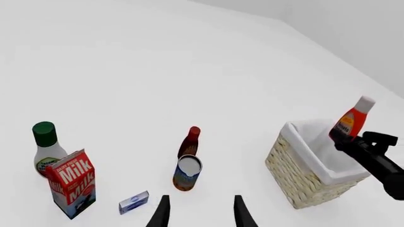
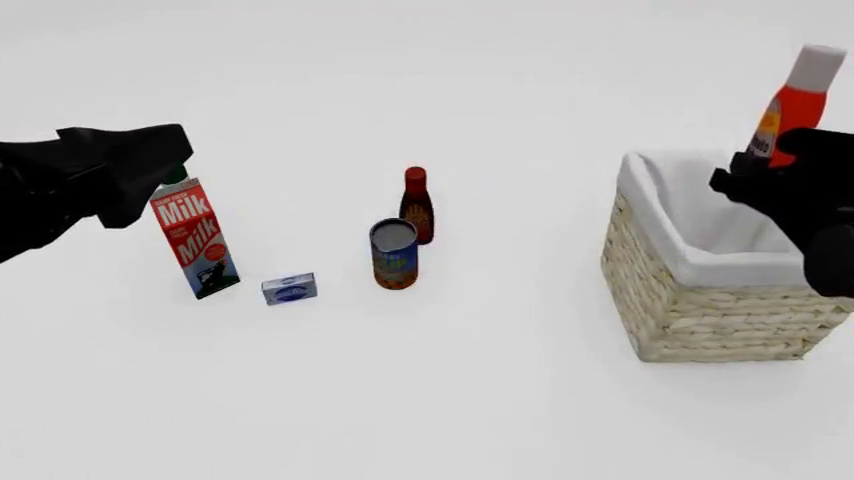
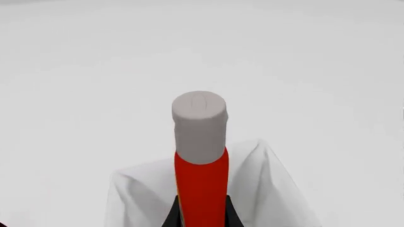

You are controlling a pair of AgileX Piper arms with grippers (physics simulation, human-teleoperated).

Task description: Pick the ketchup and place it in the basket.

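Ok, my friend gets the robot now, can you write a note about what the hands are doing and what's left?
Right gripper: shut on the ketchup, holding it up over the basket, cap tilted.
Left gripper: open, holding nothing, up near the milk carton.
Done: ketchup picked up and carried to the basket.
Left: lower it into the basket's white lining, open the jaws, pull the arm away.

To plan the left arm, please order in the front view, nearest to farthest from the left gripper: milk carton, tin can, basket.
From the left gripper:
1. Milk carton, just below it, left side.
2. Tin can, centre.
3. Basket, far right.
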